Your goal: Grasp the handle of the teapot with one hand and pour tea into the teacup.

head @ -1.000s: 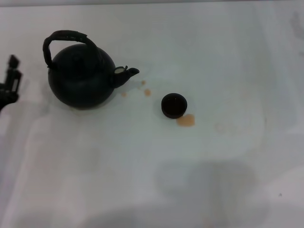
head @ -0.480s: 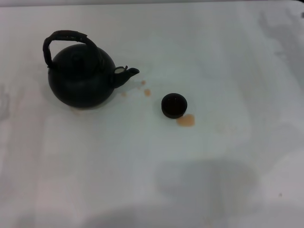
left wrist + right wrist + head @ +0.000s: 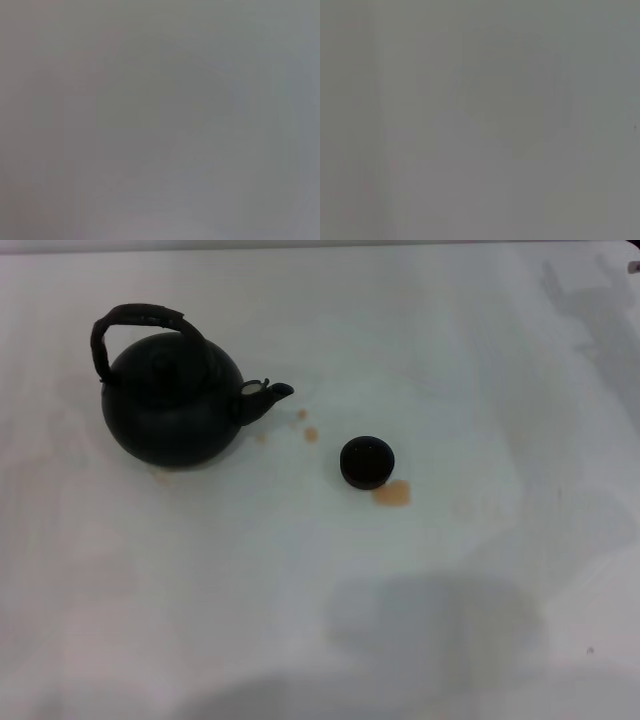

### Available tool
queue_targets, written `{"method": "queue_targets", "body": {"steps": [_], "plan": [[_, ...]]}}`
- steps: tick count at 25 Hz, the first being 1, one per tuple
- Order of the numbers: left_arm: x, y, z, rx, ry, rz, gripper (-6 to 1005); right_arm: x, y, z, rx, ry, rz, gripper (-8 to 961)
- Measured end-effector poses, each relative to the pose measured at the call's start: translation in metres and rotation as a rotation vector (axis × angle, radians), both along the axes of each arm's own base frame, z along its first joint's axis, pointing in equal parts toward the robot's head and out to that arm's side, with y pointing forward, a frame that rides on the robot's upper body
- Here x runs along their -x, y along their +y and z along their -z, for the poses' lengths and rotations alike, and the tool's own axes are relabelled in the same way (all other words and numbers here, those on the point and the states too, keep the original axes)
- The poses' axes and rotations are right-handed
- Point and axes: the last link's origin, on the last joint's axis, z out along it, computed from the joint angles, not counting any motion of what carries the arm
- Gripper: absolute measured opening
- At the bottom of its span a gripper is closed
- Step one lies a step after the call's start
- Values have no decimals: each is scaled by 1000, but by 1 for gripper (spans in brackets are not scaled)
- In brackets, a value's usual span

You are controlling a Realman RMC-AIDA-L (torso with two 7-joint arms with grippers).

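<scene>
The teapot sits on the white worktop toward the robot's left and on the far side, upright, lid on, its arched handle standing free above the body with nothing gripping it. The spout points toward the robot's right, roughly at the teacup, which stands apart from the pot, a little nearer the robot. Several small amber spots lie on the worktop between spout and cup, and a larger amber patch touches the cup's near-right edge. Whether the cup holds any tea I cannot tell from here.

The left pincer does not show in the head view, and both wrist views give only a flat grey blank, so I cannot tell whether the left pincer is apart or together; it is simply out of sight. The right pincer is wide apart.

My reading is that the pot stands alone with no arm on it, and the stains suggest tea has already been spilled near the cup. So either the pour is over and the pot set down, or a grasp has yet to start; the pictures alone do not settle it.

If the pour is yet to come, 1 arm, most likely the left since the pot is on that side, must reach in above the lid, close around the top of the handle, lift, carry the spout over the cup, and tip gently. The cup is small and the spout short, so aim matters.
</scene>
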Motion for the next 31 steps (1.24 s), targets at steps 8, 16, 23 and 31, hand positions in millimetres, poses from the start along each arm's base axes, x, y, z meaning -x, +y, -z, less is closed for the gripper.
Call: {"method": "queue_targets", "body": {"steps": [8, 16, 23, 31], "plan": [[-3, 17, -7, -22, 10, 4, 588, 2, 5, -4, -7, -15, 0, 838], [5, 32, -15, -84, -55, -78, 756, 9, 15, -2, 7, -30, 14, 839], [4, 46, -20, -91, -55, -90, 874, 12, 18, -4, -7, -34, 14, 838], [2, 62, -19, -43, -29, -101, 883, 14, 21, -5, -12, -26, 17, 838]]}}
